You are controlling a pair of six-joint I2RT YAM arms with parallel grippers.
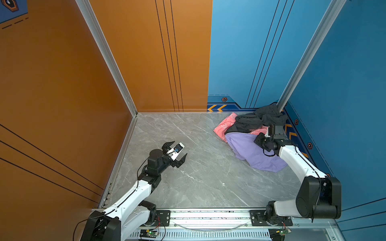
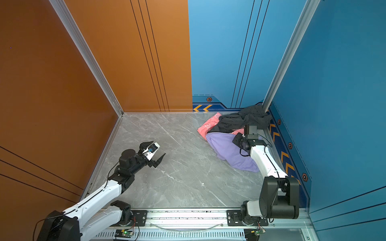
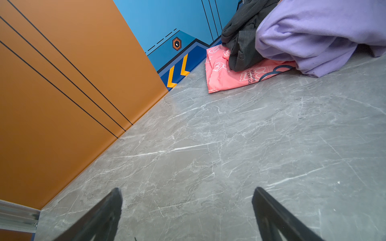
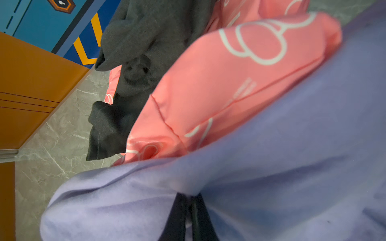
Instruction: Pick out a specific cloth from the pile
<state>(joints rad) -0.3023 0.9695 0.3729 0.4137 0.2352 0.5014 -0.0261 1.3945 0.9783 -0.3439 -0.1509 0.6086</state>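
Note:
The cloth (image 1: 248,150) (image 2: 227,150) is plain lavender and lies crumpled at the front of the pile, in the back right corner. The pile is a pink cloth with white outline prints (image 1: 224,125) (image 4: 229,83) and a dark grey cloth (image 1: 261,119) (image 4: 146,31) draped over it. My right gripper (image 4: 189,198) is shut on a fold of the lavender cloth (image 4: 271,167), next to the pink one. In both top views its fingertips are hidden under the wrist. My left gripper (image 1: 180,148) (image 2: 158,148) (image 3: 187,188) stands open and empty over bare table, well left of the pile.
The grey marble table (image 1: 188,177) is walled by an orange panel (image 1: 62,94) on the left and blue panels (image 1: 344,104) at the back and right. An aluminium post (image 1: 302,62) stands in the corner behind the pile. A metal rail (image 1: 208,215) runs along the front edge.

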